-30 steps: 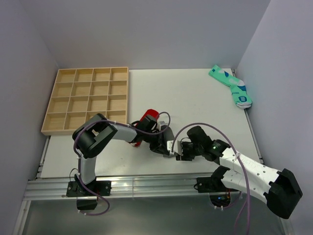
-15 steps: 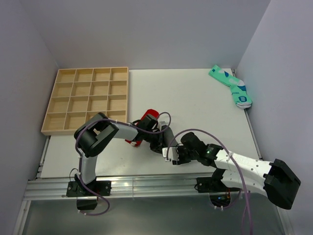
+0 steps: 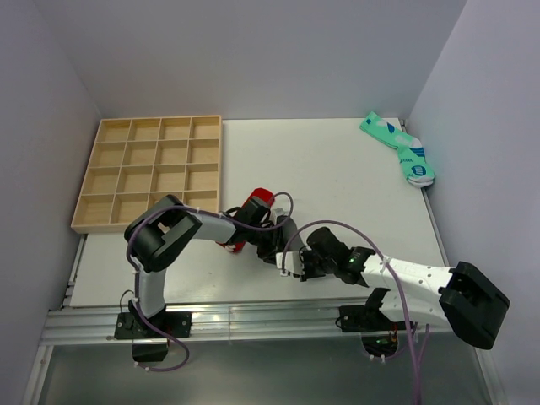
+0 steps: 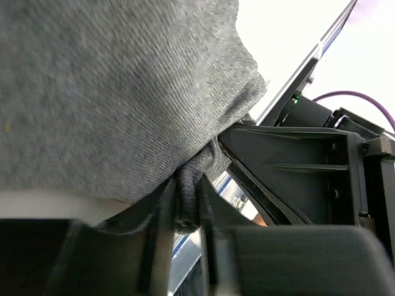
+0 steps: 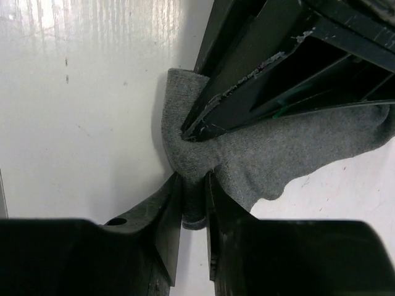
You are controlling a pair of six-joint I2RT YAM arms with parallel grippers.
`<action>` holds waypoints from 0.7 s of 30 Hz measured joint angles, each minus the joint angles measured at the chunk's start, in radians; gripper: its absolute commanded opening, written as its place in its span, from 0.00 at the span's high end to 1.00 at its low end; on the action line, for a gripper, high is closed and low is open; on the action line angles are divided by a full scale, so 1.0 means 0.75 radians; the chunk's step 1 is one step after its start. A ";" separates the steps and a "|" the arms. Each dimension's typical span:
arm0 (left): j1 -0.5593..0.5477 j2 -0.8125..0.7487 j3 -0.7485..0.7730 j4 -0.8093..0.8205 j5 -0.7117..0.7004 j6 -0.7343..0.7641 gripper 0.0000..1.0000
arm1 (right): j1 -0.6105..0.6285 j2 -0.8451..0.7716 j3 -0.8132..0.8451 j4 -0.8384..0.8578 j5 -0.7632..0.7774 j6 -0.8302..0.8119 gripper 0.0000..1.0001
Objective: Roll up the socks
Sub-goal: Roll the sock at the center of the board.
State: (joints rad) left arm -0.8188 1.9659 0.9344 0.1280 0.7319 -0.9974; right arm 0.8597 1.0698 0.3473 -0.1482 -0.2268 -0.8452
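I have both sets of fingers clamped on the dark grey sock (image 5: 284, 145), which sits on the table (image 3: 337, 169) to the right of the wooden tray (image 3: 143, 166), off its near right corner and nearer my bases than the tray is. My left gripper (image 4: 187, 206) is closed on a narrow fold of the grey knit, with the rest of the fabric bulging above its jaws. My right gripper (image 5: 193, 203) is also closed, pinching a small tuck at the sock's edge, right up against the left gripper's black body. From above the two grippers meet almost nose to nose, so I cannot make out the grey fabric there. The red sock (image 3: 256, 203) shows just beyond my left wrist, on the side toward the tray, bunched up; whether it is tucked inside the grey one I cannot tell. The mint-green socks (image 3: 402, 152) lie well apart, at the far right corner across the table from the tray, and are not part of this. I judge that I am in the middle of the roll itself, holding the grey sock's mouth to wrap or fold it over the bundle. The next move calls for both wrists to work together: one hand anchoring the fabric while the other draws its edge over, keeping the knit taut without letting either thin pinch slip out.
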 measured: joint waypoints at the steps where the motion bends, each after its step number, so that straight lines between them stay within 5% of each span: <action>1: 0.002 -0.012 -0.011 0.004 -0.010 0.001 0.68 | 0.000 0.002 0.001 0.005 -0.001 0.005 0.78; 8: 0.014 -0.156 -0.114 0.063 -0.186 0.003 0.58 | 0.000 0.002 0.037 -0.065 -0.039 0.061 0.80; 21: 0.039 -0.401 -0.389 0.237 -0.529 0.072 0.62 | -0.075 0.180 0.241 -0.374 -0.225 0.122 0.81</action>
State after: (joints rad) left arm -0.7895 1.6650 0.6426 0.3054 0.3347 -0.9436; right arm 0.8036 1.2049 0.5282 -0.4290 -0.3954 -0.7540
